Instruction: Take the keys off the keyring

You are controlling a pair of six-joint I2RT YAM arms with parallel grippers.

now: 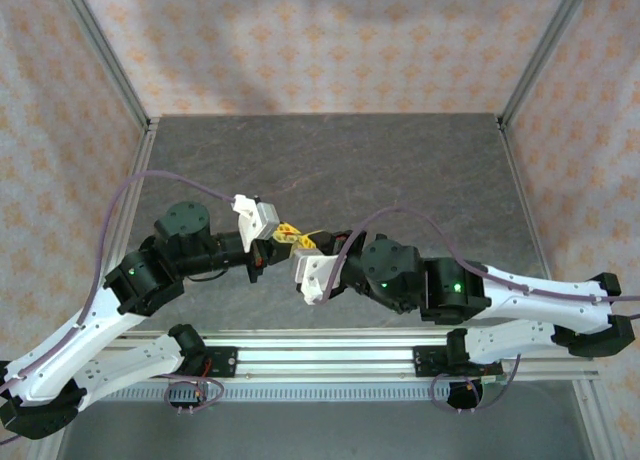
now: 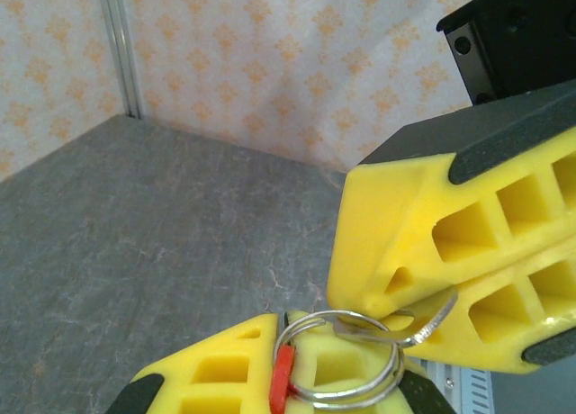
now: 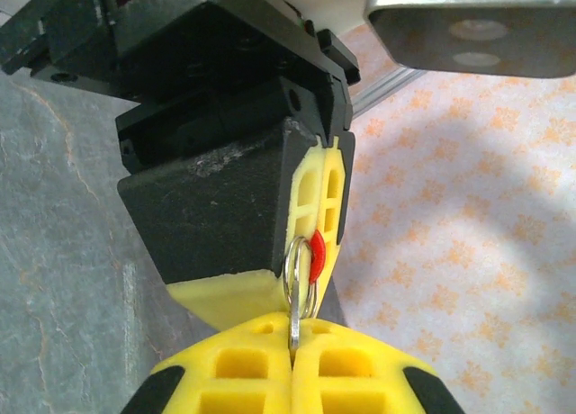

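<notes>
Clenched left jaws on the red keyring (image 2: 282, 382) and right jaws on a key (image 2: 396, 331), over the middle of the bench (image 1: 400, 160); had yet to free it.

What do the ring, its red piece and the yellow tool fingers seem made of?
Ring: polished metal, probably steel; it glints. Red piece: likely matte plastic. Fingers: yellow moulded plastic or rubber, with hollow cells.

I'm looking at a dark grey, stone-patterned table (image 1: 400, 170), boxed in on three sides by pale walls (image 1: 320, 40) printed with small orange motifs. Silvery metal posts (image 1: 105, 50) stand at the back corners, and a slotted aluminium rail (image 1: 330, 355) runs along the near edge.
</notes>
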